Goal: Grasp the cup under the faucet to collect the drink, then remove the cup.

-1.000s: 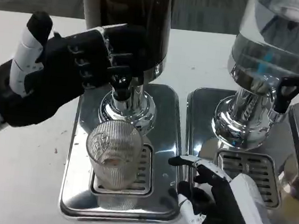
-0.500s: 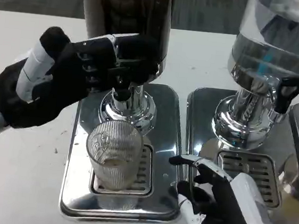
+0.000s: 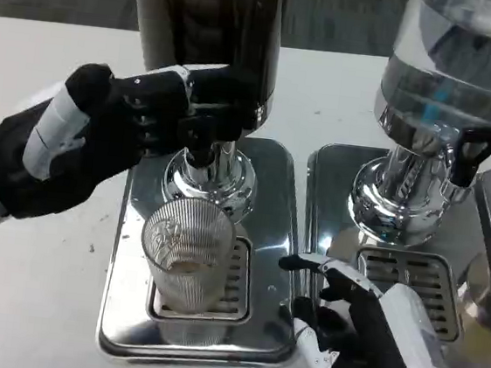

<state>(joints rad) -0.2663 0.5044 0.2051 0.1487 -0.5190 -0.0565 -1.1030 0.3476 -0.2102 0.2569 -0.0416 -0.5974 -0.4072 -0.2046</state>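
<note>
A clear ribbed cup (image 3: pixel 187 250) stands upright on the drip grate of the left dispenser's steel tray (image 3: pixel 275 196), directly below the black faucet (image 3: pixel 200 133). It holds a little liquid at the bottom. My left hand (image 3: pixel 101 138) reaches in from the left, its fingers on the faucet lever under the dark drink tank (image 3: pixel 208 22). My right hand (image 3: pixel 369 342) rests low at the front right, fingers spread, just right of the tray and apart from the cup.
A second dispenser with a clear tank (image 3: pixel 456 61) and its own faucet (image 3: pixel 466 154) and tray (image 3: pixel 335 171) stands to the right. White table (image 3: pixel 22 301) lies free at the front left.
My left hand has moved right and rested its fingers on the faucet lever. The cup and my right hand have stayed in place.
</note>
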